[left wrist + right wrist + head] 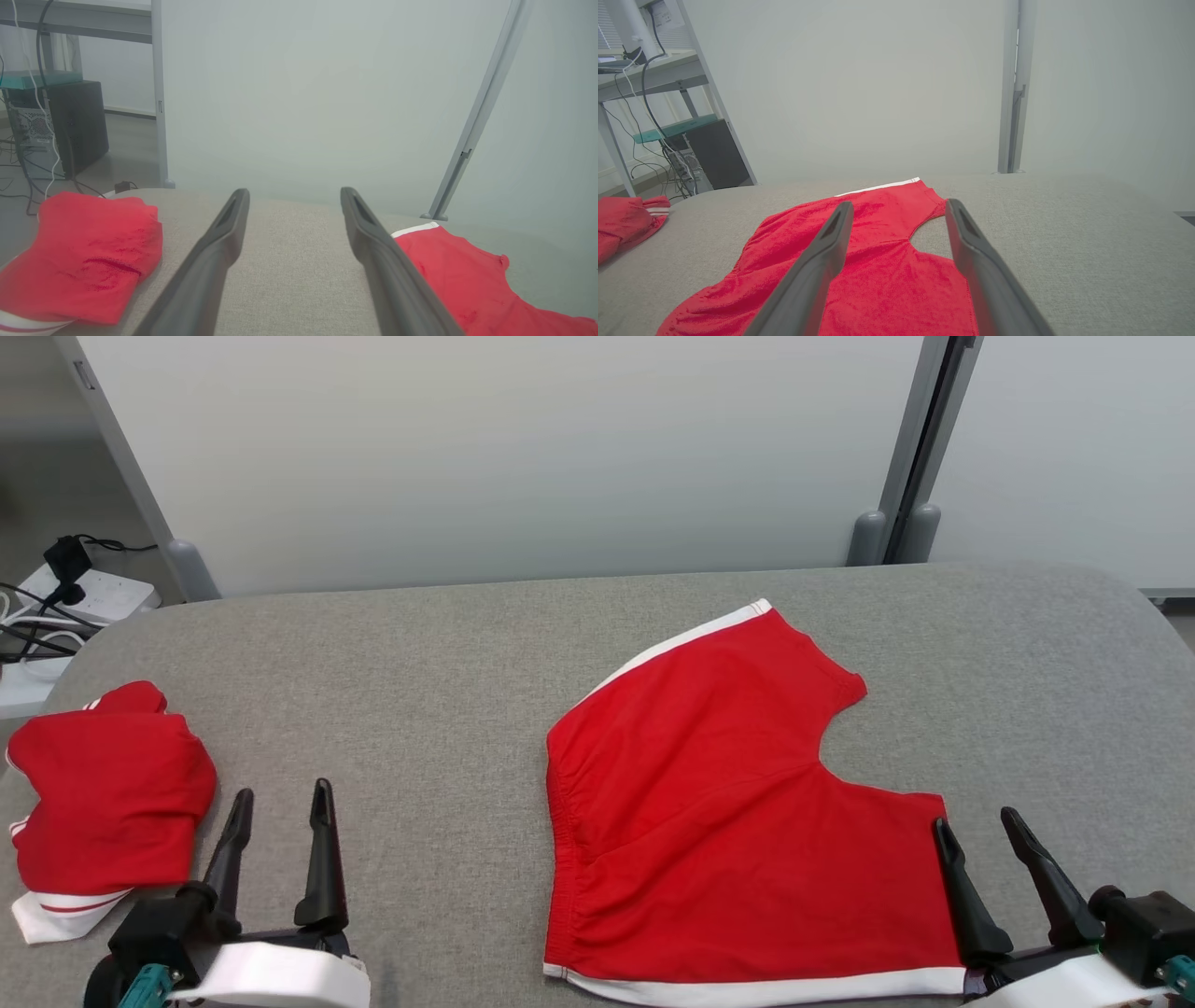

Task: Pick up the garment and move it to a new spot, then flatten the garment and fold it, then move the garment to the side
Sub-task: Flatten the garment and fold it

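Note:
A pair of red shorts with white side stripes, the garment [728, 803], lies spread flat on the grey table [448, 653], waistband to the left and legs to the right. My right gripper [978, 819] stands open at the near right, its fingers just above the near leg's hem; in the right wrist view the garment [878, 261] lies under and ahead of that gripper [896, 205]. My left gripper [282, 793] is open over bare table between the two red pieces, holding nothing. In the left wrist view that gripper [294, 191] frames grey cloth, with the garment [467, 275] to its right.
A second red garment [107, 793], folded into a bundle with white trim, sits at the table's left edge. A white power strip with black cables [84, 593] lies off the table at the far left. A pale partition wall [523, 457] backs the table.

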Available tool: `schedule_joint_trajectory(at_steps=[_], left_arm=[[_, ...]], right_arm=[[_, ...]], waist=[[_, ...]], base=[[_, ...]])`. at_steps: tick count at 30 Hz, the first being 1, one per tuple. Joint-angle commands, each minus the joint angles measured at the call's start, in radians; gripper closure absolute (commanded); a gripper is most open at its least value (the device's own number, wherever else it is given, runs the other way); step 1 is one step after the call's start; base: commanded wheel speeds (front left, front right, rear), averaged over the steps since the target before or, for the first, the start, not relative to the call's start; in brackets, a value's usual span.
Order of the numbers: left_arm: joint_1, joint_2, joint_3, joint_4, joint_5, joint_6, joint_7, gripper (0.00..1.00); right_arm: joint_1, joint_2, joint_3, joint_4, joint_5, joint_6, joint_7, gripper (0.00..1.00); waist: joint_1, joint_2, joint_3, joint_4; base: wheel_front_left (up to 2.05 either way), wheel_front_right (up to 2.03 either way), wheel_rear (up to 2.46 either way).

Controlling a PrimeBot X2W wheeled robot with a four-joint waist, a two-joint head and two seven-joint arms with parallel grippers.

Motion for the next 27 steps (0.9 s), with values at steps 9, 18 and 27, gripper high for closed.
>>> schedule_joint_trajectory(at_steps=[9, 18, 27], left_arm=[[0.064, -0.13, 0.173, -0.155, 0.277, -0.066, -0.013, 0.0], [0.155, -0.169, 0.142, -0.042, 0.391, -0.15, -0.013, 0.0], [0.2, -0.187, 0.15, -0.02, 0.412, -0.182, -0.013, 0.0]], right_arm=[[0.044, 0.093, -0.016, -0.111, -0.023, 0.001, -0.01, 0.0], [0.098, 0.078, 0.002, -0.147, -0.086, 0.001, -0.01, 0.0], [0.167, 0.076, -0.041, -0.201, -0.101, 0.001, -0.01, 0.0]], waist=[[0.0, 0.0, -0.023, -0.015], [0.0, 0.0, -0.036, -0.009], [0.0, 0.0, -0.045, 0.0]], base=[[0.0, 0.0, 0.0], [0.0, 0.0, 0.0], [0.0, 0.0, 0.0]])
